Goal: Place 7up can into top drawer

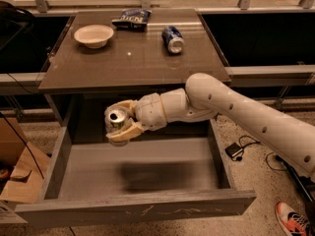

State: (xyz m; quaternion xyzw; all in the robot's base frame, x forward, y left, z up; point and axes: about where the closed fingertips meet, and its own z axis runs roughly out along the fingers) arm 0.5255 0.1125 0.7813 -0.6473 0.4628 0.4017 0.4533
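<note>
Found no legible text, brand, number or sign anywhere.

- Checked the 7up can: showed only the silver top and pull tab toward the camera, with no logo or lettering readable on its sides.
- Located it in the gripper, between the opening fingers, below the front edge of the table and over the rear left part of the top drawer.
- Noted pale lettering on the dark blue bag at the table's far edge; could not read it.
- Noted the blue-and-silver can lying on its side toward the far right corner; could not read its markings.
- Saw only scuffs, no characters, on the drawer's front panel.
</note>
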